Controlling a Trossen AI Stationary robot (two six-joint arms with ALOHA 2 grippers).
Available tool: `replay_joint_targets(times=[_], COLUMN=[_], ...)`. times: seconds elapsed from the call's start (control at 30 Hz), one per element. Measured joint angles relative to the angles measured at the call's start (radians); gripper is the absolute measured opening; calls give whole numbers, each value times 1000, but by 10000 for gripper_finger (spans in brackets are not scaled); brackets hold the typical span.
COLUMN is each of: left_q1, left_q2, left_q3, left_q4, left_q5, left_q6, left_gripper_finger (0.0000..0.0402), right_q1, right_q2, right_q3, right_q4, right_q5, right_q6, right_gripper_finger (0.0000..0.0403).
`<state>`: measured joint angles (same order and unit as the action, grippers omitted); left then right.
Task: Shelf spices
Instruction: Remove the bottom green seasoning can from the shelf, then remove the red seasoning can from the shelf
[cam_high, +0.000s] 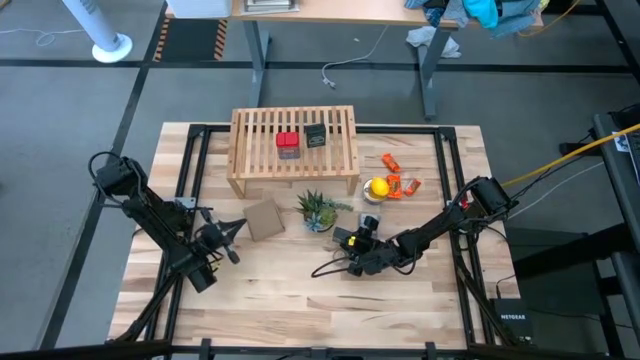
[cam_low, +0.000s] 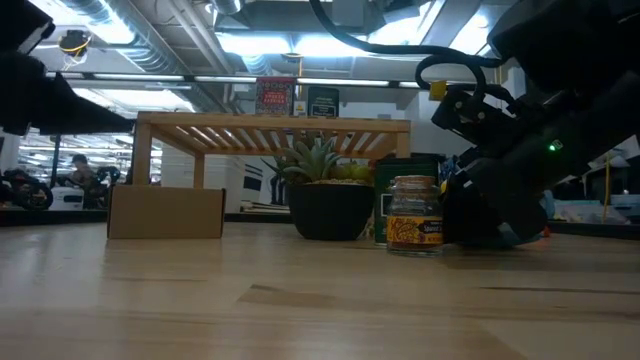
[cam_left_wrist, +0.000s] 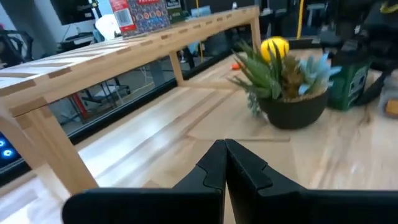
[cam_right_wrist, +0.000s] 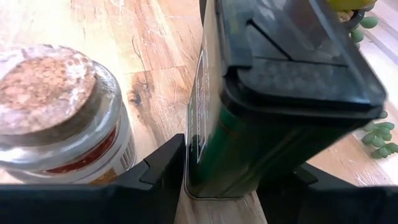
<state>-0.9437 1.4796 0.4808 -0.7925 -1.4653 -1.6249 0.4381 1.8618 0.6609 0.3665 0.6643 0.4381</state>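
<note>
The light-wood shelf (cam_high: 293, 150) stands at the far middle of the table. A red tin (cam_high: 288, 143) and a dark tin (cam_high: 316, 136) stand on its slatted top. A round glass jar with a cork lid (cam_right_wrist: 53, 106) stands on the table, near the plant. My right gripper (cam_high: 350, 244) is beside the jar, gripping a dark green boxy tin with a black lid (cam_right_wrist: 249, 124). My left gripper (cam_left_wrist: 225, 146) is shut and holds nothing. It hovers near the flat brown square (cam_high: 265, 218), pointing toward the plant. My right gripper pinches the dark green tin between its two fingers (cam_right_wrist: 165, 171), one on each opposite side wall (cam_right_wrist: 198, 155). The fingers come in low from the table's right side. The tin stands nearly upright, with its base at the table top (cam_right_wrist: 214, 194). I cannot tell whether it is lifted clear.
A potted plant (cam_high: 318, 210) stands between the shelf and the right gripper. A yellow ball and orange packets (cam_high: 388, 185) lie to the shelf's right. The shelf top has free slats on both sides of the two tins. The near half of the table is bare wood.
</note>
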Motion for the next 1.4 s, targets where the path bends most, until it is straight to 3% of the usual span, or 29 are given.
replay_joint_targets(times=[0.5,0.6,0.8,0.97,1.4], left_q1=[0,0,0,0,0], left_q2=[0,0,0,0,0], left_q3=[0,0,0,0,0], left_q4=[0,0,0,0,0], left_q5=[73,73,73,73,75], left_q6=[147,148,148,148,148], left_gripper_finger=[0,0,0,0,0], right_q1=[0,0,0,0,2], right_q2=[2,2,-11,-61,-298], right_q3=[0,0,-3,-2,-3], right_q4=[46,45,28,-88,-436], right_q5=[-27,-55,-57,-70,-116], right_q6=[3,29,37,42,170], right_gripper_finger=[186,217,326,391,355])
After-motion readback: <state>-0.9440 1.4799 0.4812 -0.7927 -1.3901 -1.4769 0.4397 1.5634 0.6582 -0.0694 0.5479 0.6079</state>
